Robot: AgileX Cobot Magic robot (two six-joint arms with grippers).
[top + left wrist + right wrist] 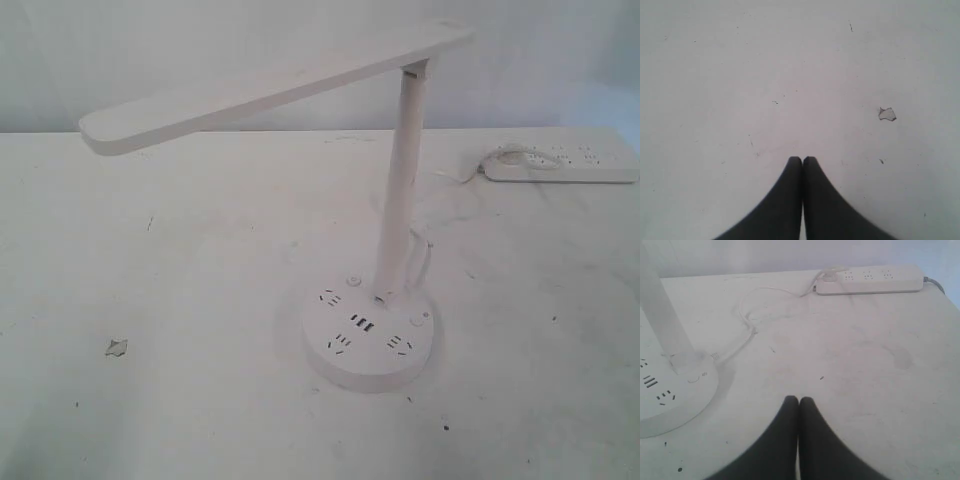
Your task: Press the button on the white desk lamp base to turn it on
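The white desk lamp [400, 190] stands right of centre on the table, its flat bar head [270, 85] reaching up and left from the slim pole. Its round white base [365, 335] shows dark socket slots, central USB ports and two small round buttons [417, 322], [353, 281]. Part of the base [670, 395] and one button [693, 378] also show in the right wrist view. My right gripper [799, 400] is shut on nothing over bare table, apart from the base. My left gripper [802, 159] is shut, empty, over bare table. Neither gripper shows in the exterior view.
A long white power strip [560, 162] lies at the back right with a plug and thin cable [747, 315] running to the lamp. A small chip in the table surface [116, 347] sits at the left. The table's far edge meets a pale wall.
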